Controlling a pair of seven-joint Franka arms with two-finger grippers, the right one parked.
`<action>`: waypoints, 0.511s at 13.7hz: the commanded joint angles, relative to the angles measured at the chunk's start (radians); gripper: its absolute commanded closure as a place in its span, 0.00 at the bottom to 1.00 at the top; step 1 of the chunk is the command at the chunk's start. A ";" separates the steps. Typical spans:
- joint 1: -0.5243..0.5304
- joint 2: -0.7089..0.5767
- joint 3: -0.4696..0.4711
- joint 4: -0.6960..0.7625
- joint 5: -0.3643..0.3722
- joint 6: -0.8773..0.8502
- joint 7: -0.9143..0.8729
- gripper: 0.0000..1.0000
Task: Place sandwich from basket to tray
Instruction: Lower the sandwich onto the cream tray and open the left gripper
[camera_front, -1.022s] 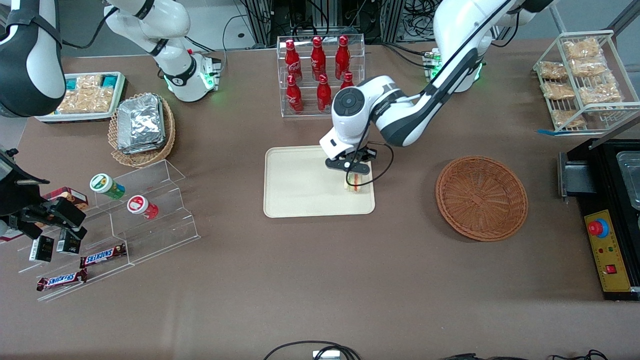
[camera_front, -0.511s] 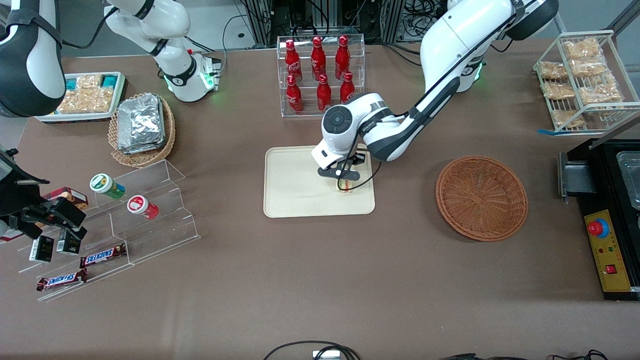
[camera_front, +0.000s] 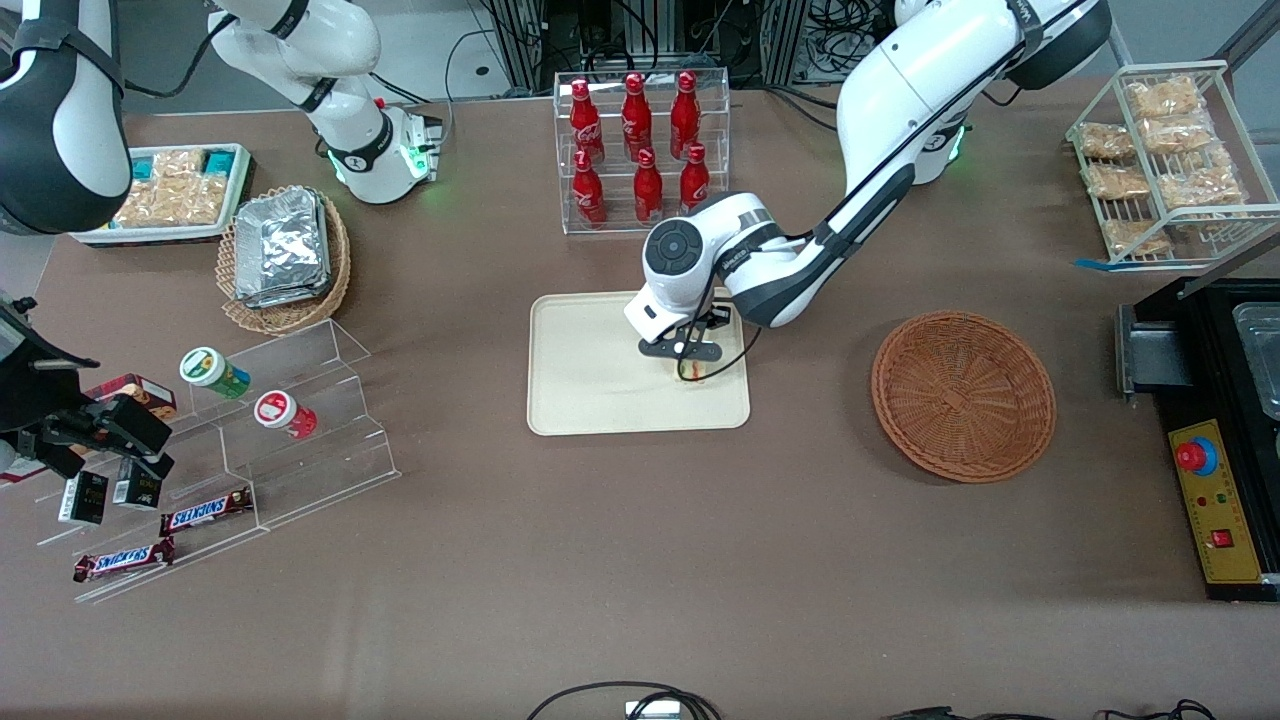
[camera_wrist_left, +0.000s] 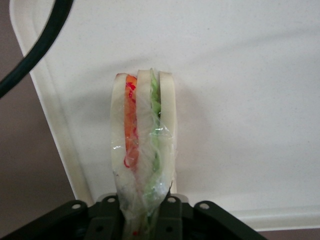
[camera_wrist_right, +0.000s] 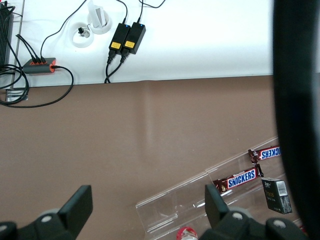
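Sandwich (camera_wrist_left: 143, 150) standing on edge over the tray (camera_front: 590, 395), bread slices upright, long side pointing straight away from the gripper (camera_front: 690, 366). Fingers (camera_wrist_left: 111, 216) shut tight on the wrapped end of the sandwich. Near the tray's edge closest to the basket (camera_front: 963, 395). Nothing seen inside the basket.

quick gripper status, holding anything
Gripper: shut on the sandwich, low over the tray.
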 joint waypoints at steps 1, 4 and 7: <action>-0.024 0.020 0.007 0.024 0.068 -0.013 -0.104 0.01; -0.013 0.005 0.010 0.030 0.070 -0.025 -0.140 0.00; 0.007 -0.012 0.024 0.134 0.065 -0.119 -0.141 0.00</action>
